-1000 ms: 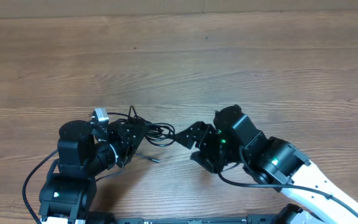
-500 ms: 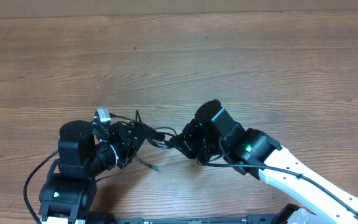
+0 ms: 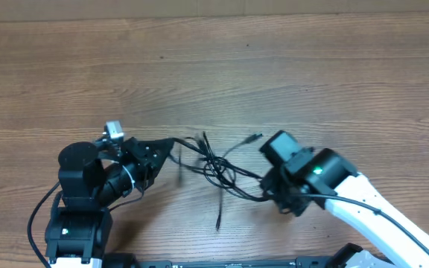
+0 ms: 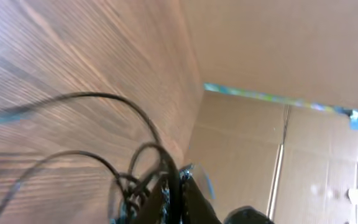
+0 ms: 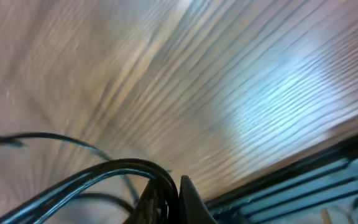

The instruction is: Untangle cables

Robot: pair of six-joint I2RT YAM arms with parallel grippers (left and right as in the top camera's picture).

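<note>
At the near middle of the surface (image 3: 289, 82), between the two grippers: cables (image 3: 216, 168), bunched into a loose black knot. Strung taut-ish from left to right, lifted at both ends.

On the left, pinched in the left gripper (image 3: 168, 146), clenched on a few strands that leave its tip toward the knot. On the right and a little nearer, clamped in the right gripper (image 3: 269, 195), also grasping the cables, with several strands running into it together from the left.

Out of the knot, three loose ends: one plug end (image 3: 257, 137) pointing far and right, just beside the right arm; one trailing nearward (image 3: 218, 222) over bare wood; one short tip (image 3: 203, 137) sticking out to the far side.

From the left wrist, blurred: thin loops of cables (image 4: 104, 124) arching over the wood grain, gathered at the closed left gripper (image 4: 174, 194) at the bottom edge.

From the right wrist, likewise blurred: a bundle of cables (image 5: 98, 174) curving in from the left, squeezed at the shut right gripper (image 5: 166, 196), one thinner strand hanging apart in the air to the left.
</note>
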